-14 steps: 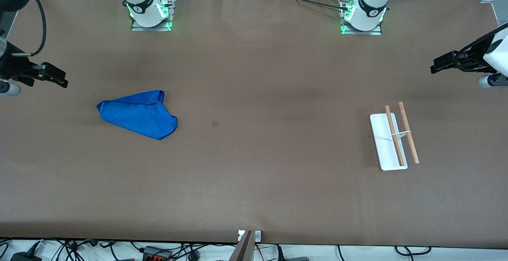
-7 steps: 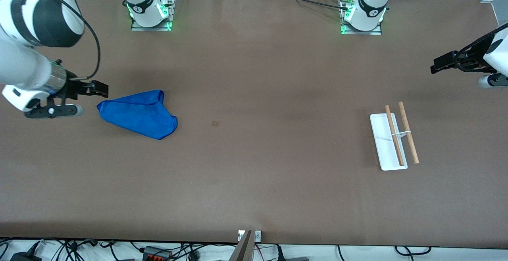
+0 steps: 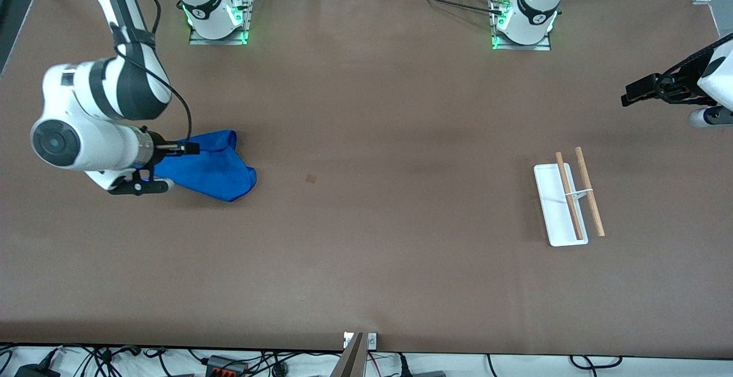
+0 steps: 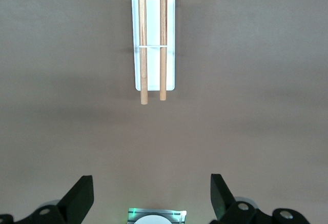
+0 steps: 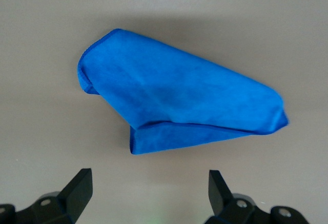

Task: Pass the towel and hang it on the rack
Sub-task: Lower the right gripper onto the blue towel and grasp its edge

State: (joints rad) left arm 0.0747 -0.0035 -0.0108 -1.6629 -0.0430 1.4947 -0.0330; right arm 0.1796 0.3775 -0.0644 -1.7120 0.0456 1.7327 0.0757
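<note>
The blue towel (image 3: 215,168) lies bunched and folded on the brown table toward the right arm's end. My right gripper (image 3: 184,149) hangs open over the towel's edge, nothing between its fingers; in the right wrist view the towel (image 5: 174,101) lies just ahead of the open gripper (image 5: 149,189). The rack (image 3: 551,193) stands toward the left arm's end, two wooden rods over a white base. My left gripper (image 3: 635,93) waits open and empty at that end of the table. The left wrist view shows the rack (image 4: 154,39) well ahead of that gripper (image 4: 151,194).
A small dark mark (image 3: 311,179) sits on the table between towel and rack. The two arm bases (image 3: 215,19) (image 3: 524,22) glow green along the edge farthest from the front camera. Cables hang below the nearest table edge (image 3: 366,349).
The right arm has swung in from the table's end and brought its open gripper to the towel's edge. The left arm, towel and rack have not moved.
</note>
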